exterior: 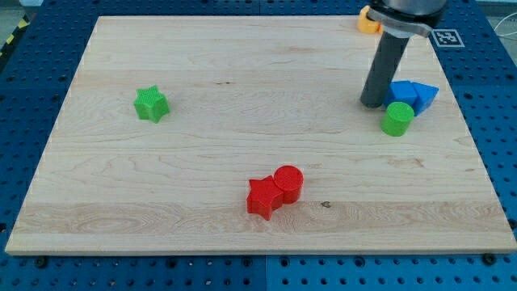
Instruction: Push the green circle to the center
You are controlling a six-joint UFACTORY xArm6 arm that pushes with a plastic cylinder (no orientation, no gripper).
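Observation:
The green circle is a short green cylinder at the view's right side of the wooden board. My tip rests on the board just to the left of and slightly above the green circle, a small gap apart. The dark rod rises from it toward the view's top right. A blue cube-like block and a blue triangle sit directly above the green circle, close beside the rod.
A green star lies at the view's left. A red star and a red cylinder touch each other at the bottom middle. An orange block sits at the top edge, partly hidden by the arm.

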